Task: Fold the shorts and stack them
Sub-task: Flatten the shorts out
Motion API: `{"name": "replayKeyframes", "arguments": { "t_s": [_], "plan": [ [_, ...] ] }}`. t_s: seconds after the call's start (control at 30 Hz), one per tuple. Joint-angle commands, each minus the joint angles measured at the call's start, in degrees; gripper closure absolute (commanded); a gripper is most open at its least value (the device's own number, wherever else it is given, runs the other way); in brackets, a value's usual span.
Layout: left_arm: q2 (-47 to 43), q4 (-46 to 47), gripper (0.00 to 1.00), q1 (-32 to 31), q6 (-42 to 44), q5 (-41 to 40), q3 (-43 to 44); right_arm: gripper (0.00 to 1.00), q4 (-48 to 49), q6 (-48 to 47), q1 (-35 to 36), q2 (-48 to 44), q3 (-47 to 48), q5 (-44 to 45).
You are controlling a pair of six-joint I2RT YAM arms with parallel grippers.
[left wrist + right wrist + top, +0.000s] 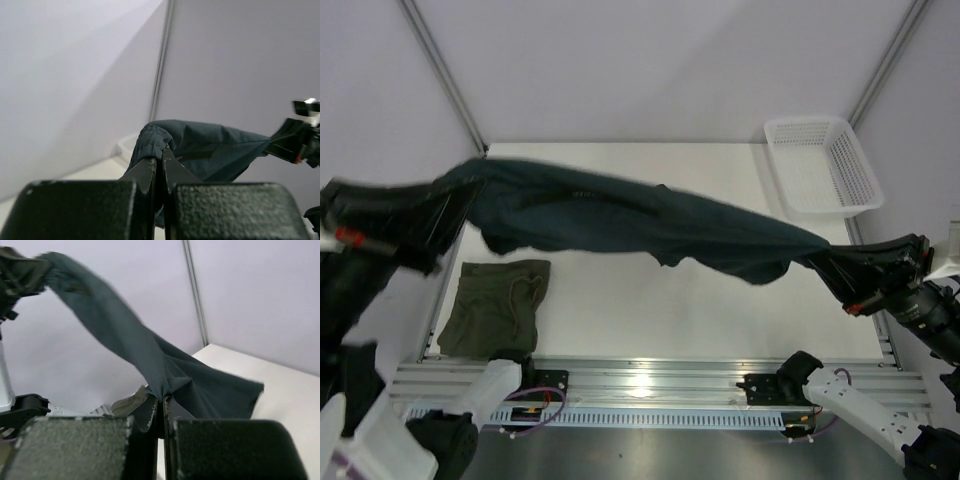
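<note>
the dark navy-teal shorts (640, 220) hang in the air above the tabletop (650, 320), strung between my two arms with the middle sagging a little. my left end effector (159, 167) is clenched on what looks like the gathered waistband at one end, and my right end effector (164, 407) is clamped on a pinch of cloth at the other; i judge the pull is there to open the garment out so it can go down flat for folding. the olive-green shorts (498, 308) lie folded at the near left of the tabletop, below the span and apart from it, likely the base of the stack. the white mesh basket (820, 165) sits at the far right corner, out of the way. the bare middle gives room to lay the cloth, while the aluminium rail (650, 378) lies just beside the olive pair.
</note>
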Motion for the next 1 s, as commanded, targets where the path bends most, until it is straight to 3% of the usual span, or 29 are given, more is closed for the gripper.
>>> {"name": "replayKeyframes", "arguments": {
  "t_s": [0.0,0.13,0.3,0.37,0.47,0.5,0.7,0.77,0.87,0.97],
  "plan": [
    [-5.55,1.53,1.0,0.32,-0.3,-1.8,-5.23,1.0,-7.35,3.04,-1.31,-1.79,-0.24,-5.66],
    [-4.17,2.07,1.0,0.32,-2.05,-0.75,-4.73,1.0,-10.41,3.22,-1.75,-0.93,3.95,-2.86],
    [5.75,2.68,1.0,0.32,-3.55,2.24,1.25,1.0,-14.47,0.94,-1.14,11.1,9.95,6.27],
    [9.62,3.73,1.0,0.32,-3.55,3.38,-0.32,1.0,-14.73,1.02,-0.87,15.84,9.26,10.74],
    [7.89,13.17,1.0,0.32,-3.64,2.6,-14.79,1.0,-13.77,3.12,-1.22,18.67,4.36,12.53],
    [7.09,15.67,1.0,0.32,-2.86,1.55,-25.62,1.0,-13.07,3.65,-1.57,19.29,2.24,12.88],
    [8.13,29.29,1.0,0.32,-1.79,-4.42,-51.85,1.0,-3.6,9.45,-8.51,19.91,-18.73,10.87],
    [9.19,33.16,0.99,0.32,-2.32,-9.15,-55.68,1.0,0.28,12.0,-12.8,20.61,-24.12,6.74],
    [12.52,48.16,0.98,-1.0,-3.55,-13.47,-64.03,1.0,6.96,14.11,-18.25,23.07,-31.43,3.83],
    [20.07,50.41,0.99,-3.1,-1.54,-14.89,-61.08,1.0,11.36,14.47,-20.99,27.28,-33.9,2.34]
  ]
}}
